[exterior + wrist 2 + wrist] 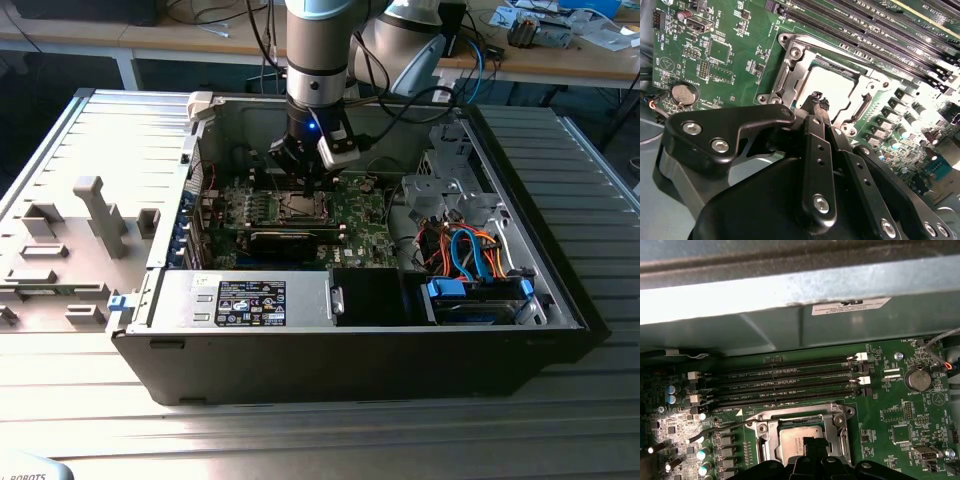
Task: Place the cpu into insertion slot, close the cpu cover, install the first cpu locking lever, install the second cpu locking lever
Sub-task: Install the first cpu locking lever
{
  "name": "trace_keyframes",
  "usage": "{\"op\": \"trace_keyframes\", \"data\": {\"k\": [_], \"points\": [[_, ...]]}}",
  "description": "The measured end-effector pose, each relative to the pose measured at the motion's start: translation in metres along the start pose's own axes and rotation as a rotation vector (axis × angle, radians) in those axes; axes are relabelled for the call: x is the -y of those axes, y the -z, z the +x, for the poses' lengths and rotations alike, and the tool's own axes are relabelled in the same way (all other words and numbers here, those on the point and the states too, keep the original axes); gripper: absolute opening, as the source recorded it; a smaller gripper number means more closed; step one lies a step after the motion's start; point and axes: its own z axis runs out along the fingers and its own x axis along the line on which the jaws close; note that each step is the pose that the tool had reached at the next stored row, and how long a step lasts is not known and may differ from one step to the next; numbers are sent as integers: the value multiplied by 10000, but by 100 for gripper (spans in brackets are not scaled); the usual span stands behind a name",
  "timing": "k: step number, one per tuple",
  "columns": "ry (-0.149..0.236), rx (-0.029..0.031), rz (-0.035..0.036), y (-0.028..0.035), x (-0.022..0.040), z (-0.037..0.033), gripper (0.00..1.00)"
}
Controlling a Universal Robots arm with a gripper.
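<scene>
The gripper (816,100) is being held over the insertion slot (790,67), fingertips pressed together at the six o'clock edge of the cpu (832,85); the cpu is being seen seated inside the slot, framed by the lowered cpu cover (765,432) on the green motherboard (890,415).

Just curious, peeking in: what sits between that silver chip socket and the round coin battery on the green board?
In the first wrist view, between the cpu cover and the coin battery lies green board with small chips, no large parts.

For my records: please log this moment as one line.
gripper: over cpu cover | cpu: seated in insertion slot | cover: down
</scene>
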Motion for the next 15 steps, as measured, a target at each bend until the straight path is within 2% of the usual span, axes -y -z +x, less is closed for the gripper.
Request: {"op": "trace_keyframes", "data": {"k": [15], "points": [[384, -7, -2, 0, 0, 0, 11]]}}
